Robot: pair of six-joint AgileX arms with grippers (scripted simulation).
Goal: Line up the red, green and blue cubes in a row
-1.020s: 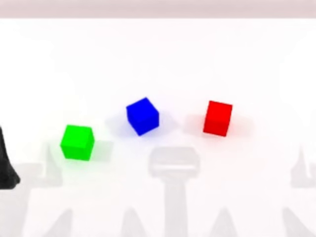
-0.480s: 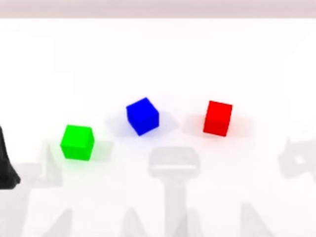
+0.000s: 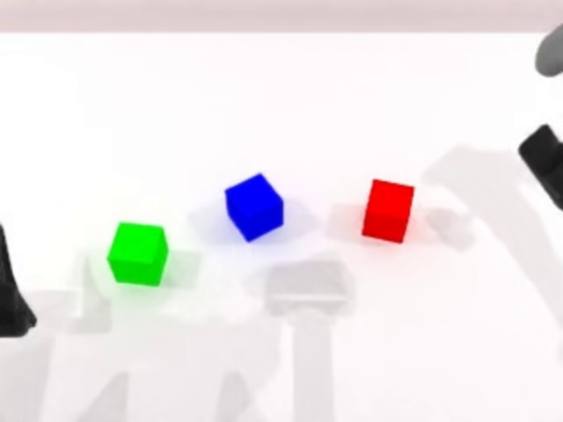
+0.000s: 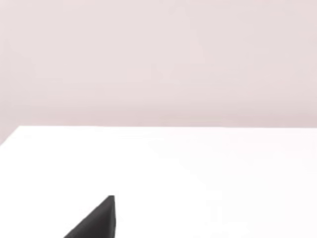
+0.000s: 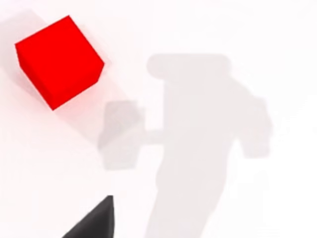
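Your right arm [image 3: 547, 158] sits at the worktop's [image 3: 281, 105] right edge, well apart from the red cube [image 3: 388, 210], which lies to its left. Whether its gripper is apart or together you cannot tell. The blue cube [image 3: 254, 207] rests mid-worktop, the green cube [image 3: 138, 253] further left. Your left arm [image 3: 10, 294] stays parked at the left edge.

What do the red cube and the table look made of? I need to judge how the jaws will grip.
Red cube: looks like hard, smooth plastic; flat even colour, crisp edges, no grain or marking, though a render leaves it open. Table: plain matte white surface that takes soft shadows and shows no glare; material unclear.
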